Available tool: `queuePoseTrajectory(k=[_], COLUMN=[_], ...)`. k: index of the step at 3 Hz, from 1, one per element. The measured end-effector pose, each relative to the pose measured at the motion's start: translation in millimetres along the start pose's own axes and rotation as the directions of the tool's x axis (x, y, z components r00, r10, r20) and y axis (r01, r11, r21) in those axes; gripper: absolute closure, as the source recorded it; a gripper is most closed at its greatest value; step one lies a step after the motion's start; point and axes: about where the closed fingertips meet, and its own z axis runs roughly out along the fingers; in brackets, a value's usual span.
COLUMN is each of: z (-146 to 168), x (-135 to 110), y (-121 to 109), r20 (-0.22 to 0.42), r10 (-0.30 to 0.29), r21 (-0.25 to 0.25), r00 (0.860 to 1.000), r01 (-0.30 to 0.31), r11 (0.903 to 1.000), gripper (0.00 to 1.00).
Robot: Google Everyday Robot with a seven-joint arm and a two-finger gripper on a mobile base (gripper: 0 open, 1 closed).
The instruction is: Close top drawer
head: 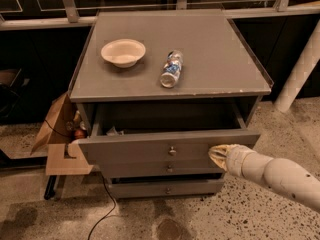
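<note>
The top drawer (150, 149) is a wide grey front with a small round metal knob (172, 151) at its centre. It stands pulled out from the grey cabinet (210, 54), with its dark inside showing above the front panel. My gripper (216, 155) comes in from the lower right on a cream arm (280, 176). Its tip rests against the right part of the drawer front, right of the knob.
A white bowl (123, 52) and a metal can (171, 69) lying on its side rest on the cabinet top. Two shallower drawers (167, 189) sit below. A cardboard box (57, 139) stands at the cabinet's left. A cable (107, 204) runs across the speckled floor.
</note>
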Motion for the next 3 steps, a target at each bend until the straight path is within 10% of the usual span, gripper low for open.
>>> queuePoseTrajectory(k=[3], z=[65.1], x=[-15.2], y=[-27.0], r20=[0.071], r10=[-0.018], r21=[0.027], r00=[0.997], r01=[0.016], r11=[0.9995], gripper=[1.0])
